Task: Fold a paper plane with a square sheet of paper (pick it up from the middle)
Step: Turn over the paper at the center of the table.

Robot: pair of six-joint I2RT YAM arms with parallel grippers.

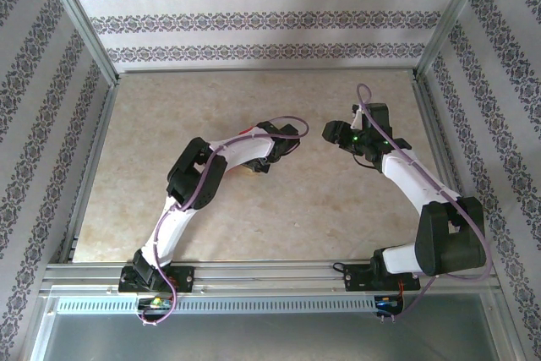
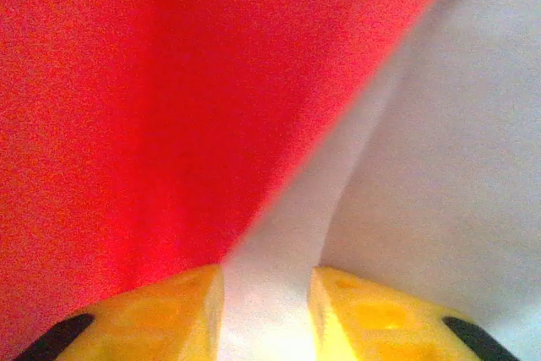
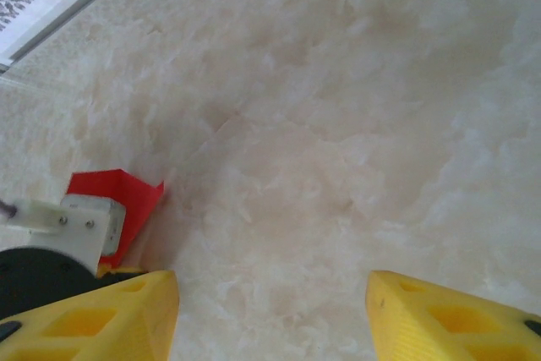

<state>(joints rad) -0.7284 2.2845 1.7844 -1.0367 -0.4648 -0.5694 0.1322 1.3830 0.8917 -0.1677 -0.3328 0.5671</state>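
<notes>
The paper [image 2: 152, 107] is bright red, plain and without any mark. In the left wrist view it covers the picture from 12 o'clock round to 7 o'clock. A soft darker band runs through it from top to bottom, like a shallow fold, and the surface looks matte and a little grainy. Its straight edge runs on a slant from 1 o'clock down to the tip of the left yellow finger [image 2: 169, 310]. Whether that finger touches the paper, I cannot tell. At 3 to 5 o'clock there is a pale, smooth surface.

The left gripper [image 2: 266, 310] has its two fingers a little apart. Between them only the pale surface shows, so it grasps nothing. The fingers are hard yellow plastic with slanted faces and black parts at the base.

In the right wrist view a red corner of the paper [image 3: 127, 192] stands up bent off the table [image 3: 338, 124] at 8 o'clock, partly behind a white block of the left arm [image 3: 80, 219]. The corner is a pointed shape with clean straight edges.

The right gripper [image 3: 270, 314] is released, with its yellow fingers spread wide above bare table.

In the top view the paper is near the middle of the table, under the end of the left arm, where a thin red sliver shows. The right gripper stands near it at about 3 o'clock. The table is beige with a cloudy marble pattern, and it looks smooth. The walls [image 1: 254, 19] carry striped wallpaper with small dark ornaments.
</notes>
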